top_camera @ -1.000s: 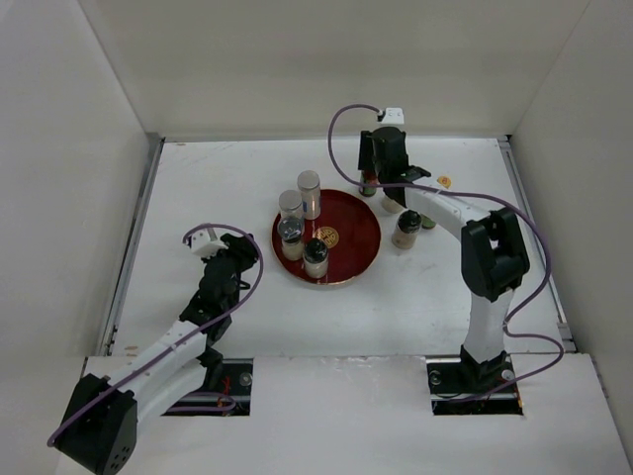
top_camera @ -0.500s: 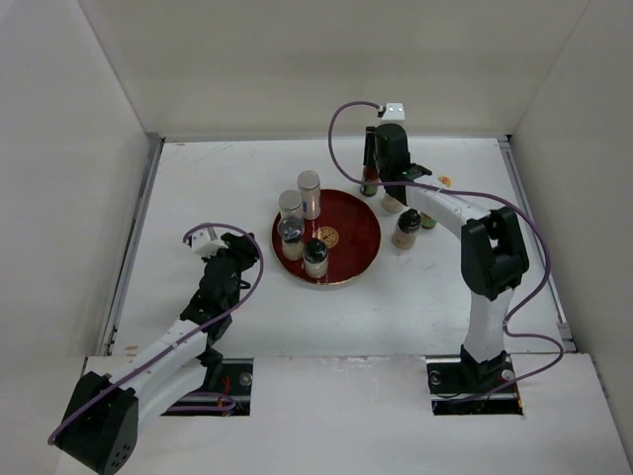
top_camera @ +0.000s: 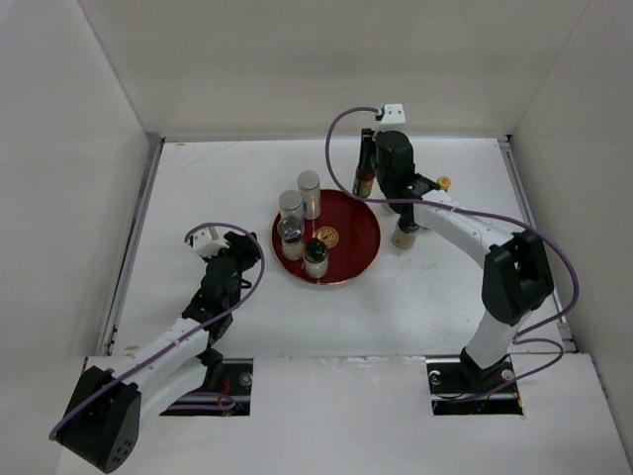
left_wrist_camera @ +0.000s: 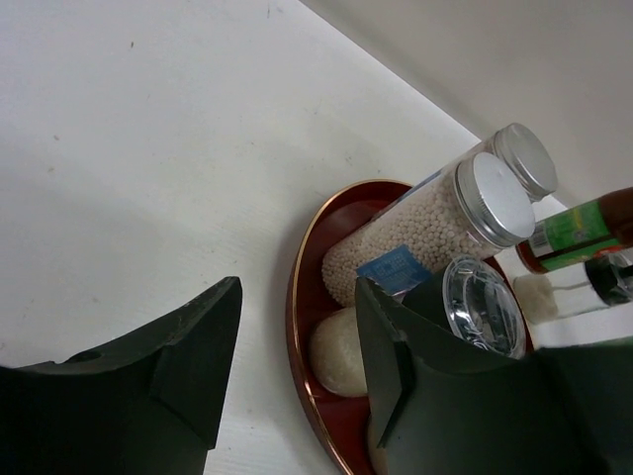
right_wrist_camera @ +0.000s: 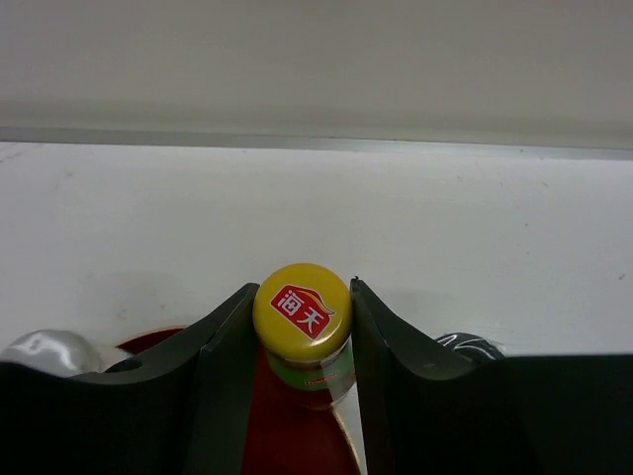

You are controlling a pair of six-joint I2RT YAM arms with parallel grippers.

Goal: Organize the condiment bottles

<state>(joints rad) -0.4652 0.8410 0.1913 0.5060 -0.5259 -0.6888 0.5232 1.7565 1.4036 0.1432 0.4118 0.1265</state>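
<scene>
My right gripper (top_camera: pixel 368 170) is shut on the yellow cap (right_wrist_camera: pixel 302 311) of a dark red sauce bottle (top_camera: pixel 363 181) with a green label. It holds the bottle upright over the far rim of the red plate (top_camera: pixel 358 236). Two silver-capped shakers (top_camera: pixel 310 193) (top_camera: pixel 291 206) and two black-topped shakers (top_camera: pixel 291 237) (top_camera: pixel 316 257) stand on the plate's left half. A pale shaker (top_camera: pixel 405 235) stands on the table right of the plate, partly under my right arm. My left gripper (top_camera: pixel 243 253) hangs open just left of the plate, its jaws empty, with the plate rim (left_wrist_camera: pixel 297 297) beyond them.
A second yellow cap (top_camera: pixel 444 182) shows behind my right forearm. White walls close the table (top_camera: pixel 218 188) at the back and both sides. The left wrist view shows the silver-capped shakers (left_wrist_camera: pixel 490 198) leaning over the plate, with the held bottle's green label (left_wrist_camera: pixel 579 230) behind.
My right gripper shut on the sauce bottle, lifted it and carried it left over the plate's far edge. My left jaws opened a little; that arm stayed put.
</scene>
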